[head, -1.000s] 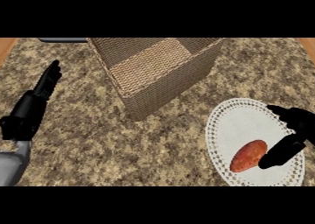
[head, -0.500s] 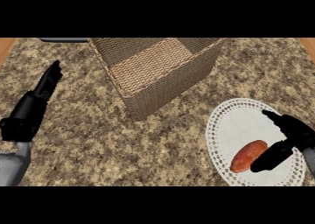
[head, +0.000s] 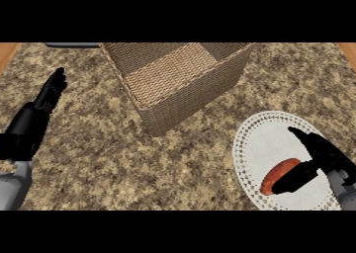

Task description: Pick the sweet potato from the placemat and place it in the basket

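An orange-red sweet potato (head: 277, 173) lies on the round white lace placemat (head: 267, 136) at the lower right of the counter. My right hand (head: 323, 155) is over the mat, thumb against the potato's near end and fingers stretched out beyond it, not closed round it. The tall woven basket (head: 182, 84) stands at the upper middle, tilted in view, its inside showing nothing. My left hand (head: 36, 116) rests open at the left edge with fingers pointing up.
The speckled granite counter (head: 101, 163) spreads between basket and mat. A wooden strip (head: 2, 54) shows at the far left, and a dark object's edge (head: 71, 45) at the top left.
My right hand has slid left and toward me over the placemat, bringing its thumb onto the sweet potato. The potato and the left hand have stayed put.
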Robot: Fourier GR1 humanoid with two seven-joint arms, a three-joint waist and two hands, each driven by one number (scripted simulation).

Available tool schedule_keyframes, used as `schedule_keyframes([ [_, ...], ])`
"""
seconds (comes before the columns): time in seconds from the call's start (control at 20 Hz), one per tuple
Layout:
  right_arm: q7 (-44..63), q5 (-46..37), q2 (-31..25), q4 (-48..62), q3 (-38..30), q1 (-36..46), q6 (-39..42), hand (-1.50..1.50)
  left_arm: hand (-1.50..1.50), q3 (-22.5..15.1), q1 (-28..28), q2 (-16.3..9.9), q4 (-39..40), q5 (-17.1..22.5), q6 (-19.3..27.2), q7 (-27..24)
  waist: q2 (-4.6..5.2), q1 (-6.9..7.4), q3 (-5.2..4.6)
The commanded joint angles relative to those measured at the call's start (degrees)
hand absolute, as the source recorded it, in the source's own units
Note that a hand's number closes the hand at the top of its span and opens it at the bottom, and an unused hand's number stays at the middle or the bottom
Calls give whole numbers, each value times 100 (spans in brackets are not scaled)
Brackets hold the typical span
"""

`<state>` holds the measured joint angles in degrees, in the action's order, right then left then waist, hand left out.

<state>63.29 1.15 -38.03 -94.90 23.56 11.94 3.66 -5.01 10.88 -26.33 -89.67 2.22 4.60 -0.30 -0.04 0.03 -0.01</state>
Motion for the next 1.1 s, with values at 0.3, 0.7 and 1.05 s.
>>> schedule_keyframes([
  [0.3,650,-357,364,-189,-215,-413,232,-150,0,306,38,104,62,-96,-427,9,-3,-8,-1],
  [0.7,-46,-885,762,440,-199,-767,199,-150,0,472,195,325,244,-278,-492,-40,7,-10,1],
  [1.05,-315,-972,1115,654,-565,-635,305,150,0,492,-168,541,-28,-448,-484,-113,5,19,2],
])
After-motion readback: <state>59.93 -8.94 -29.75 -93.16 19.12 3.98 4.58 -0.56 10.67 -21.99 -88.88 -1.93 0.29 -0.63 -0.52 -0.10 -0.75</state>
